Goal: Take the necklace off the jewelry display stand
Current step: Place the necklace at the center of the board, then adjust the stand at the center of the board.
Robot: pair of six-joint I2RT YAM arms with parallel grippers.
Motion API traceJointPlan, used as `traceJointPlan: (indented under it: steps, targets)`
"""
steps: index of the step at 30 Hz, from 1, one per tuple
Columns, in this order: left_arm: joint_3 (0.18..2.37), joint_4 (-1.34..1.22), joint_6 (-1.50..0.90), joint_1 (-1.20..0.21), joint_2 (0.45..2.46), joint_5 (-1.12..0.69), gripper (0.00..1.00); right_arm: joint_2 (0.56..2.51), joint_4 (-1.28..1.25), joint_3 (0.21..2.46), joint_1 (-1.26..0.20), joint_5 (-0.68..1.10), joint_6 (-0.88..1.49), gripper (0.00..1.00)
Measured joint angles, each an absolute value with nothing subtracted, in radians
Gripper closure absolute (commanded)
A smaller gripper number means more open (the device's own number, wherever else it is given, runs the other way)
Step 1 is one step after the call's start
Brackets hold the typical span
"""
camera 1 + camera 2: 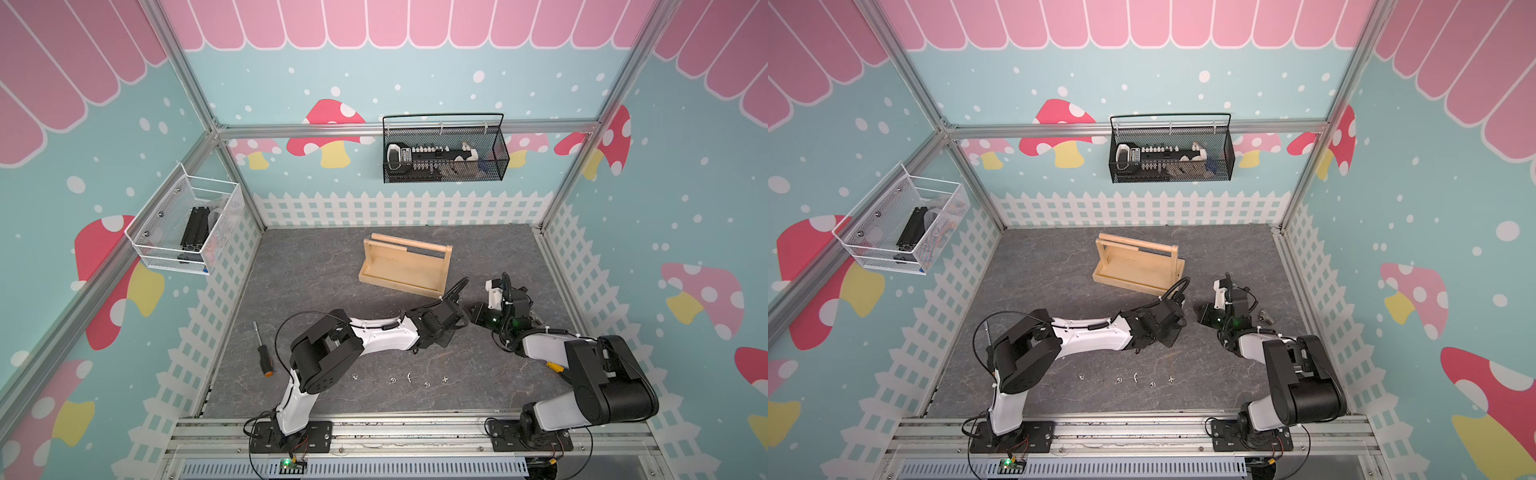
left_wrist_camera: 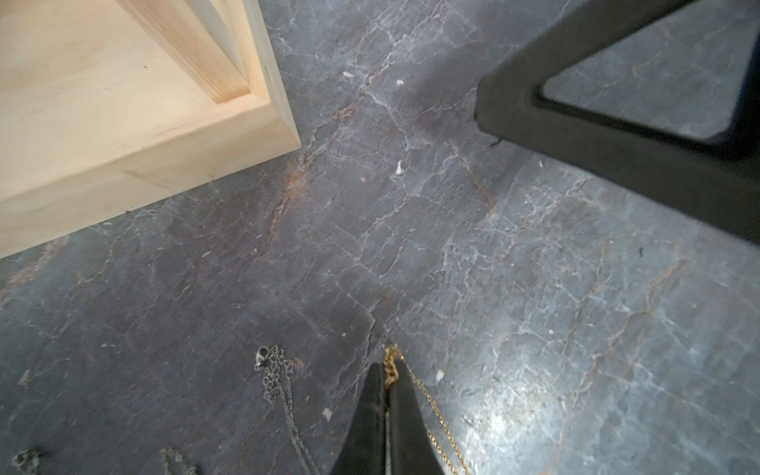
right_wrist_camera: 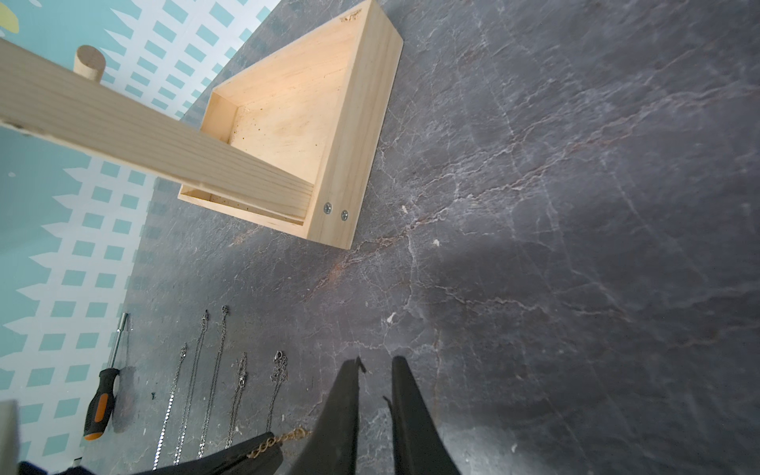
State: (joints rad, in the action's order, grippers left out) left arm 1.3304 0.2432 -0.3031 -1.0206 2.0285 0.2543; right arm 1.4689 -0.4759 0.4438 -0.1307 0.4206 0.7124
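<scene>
- The left end effector point(image 2: 386, 372) is clamped on the necklace point(image 2: 434, 417), a gold chain, low over the surface point(image 2: 534, 288) between the stand point(image 1: 405, 266) and the front edge.
- The stand's rods point(image 1: 409, 243) look bare, so the lift-off seems done and the step in hand is laying the necklace down.
- The right end effector point(image 3: 376, 364) is slightly parted and empty, close by.
- Next move, probably: lower and release beside the silver chains point(image 3: 214, 370) without tangling them.

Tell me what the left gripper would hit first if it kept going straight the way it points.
Probably the bare table. The left gripper, shut on the gold necklace, aims between the jewelry display stand and the right gripper; its tilt is hard to judge.
</scene>
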Motion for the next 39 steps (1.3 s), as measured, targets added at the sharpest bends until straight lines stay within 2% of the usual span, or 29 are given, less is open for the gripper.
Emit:
traceJointPlan:
  steps: [3,7,9,19,22,24,27,30,39]
  targets:
    - [1.330,0.244,-0.303,-1.019,2.031,0.249,0.86,1.470,-0.477,0.444,-0.131,0.421,0.712,0.82]
    - [1.330,0.243,-0.303,-1.016,2.031,0.250,0.84,1.472,-0.479,0.444,-0.131,0.425,0.712,0.82]
    - [1.330,0.243,-0.305,-1.015,2.031,0.250,0.80,1.472,-0.479,0.444,-0.131,0.427,0.712,0.82]
    - [1.296,0.227,-0.311,-1.014,1.985,0.276,0.79,1.472,-0.479,0.444,-0.131,0.427,0.711,0.82]
    - [1.185,0.168,-0.324,-1.004,1.861,0.265,0.79,1.477,-0.480,0.444,-0.131,0.429,0.711,0.82]
    - [1.045,0.045,-0.352,-0.981,1.731,0.209,0.74,1.489,-0.491,0.445,-0.131,0.439,0.708,0.84]
    - [0.842,-0.103,-0.396,-0.942,1.535,0.152,0.74,1.511,-0.514,0.445,-0.138,0.449,0.702,0.86]
    - [0.732,-0.176,-0.424,-0.939,1.416,0.099,0.74,1.523,-0.543,0.445,-0.166,0.459,0.695,0.86]
    - [0.570,-0.089,-0.463,-0.991,1.014,0.083,0.74,1.544,-0.596,0.484,-0.300,0.440,0.667,0.85]
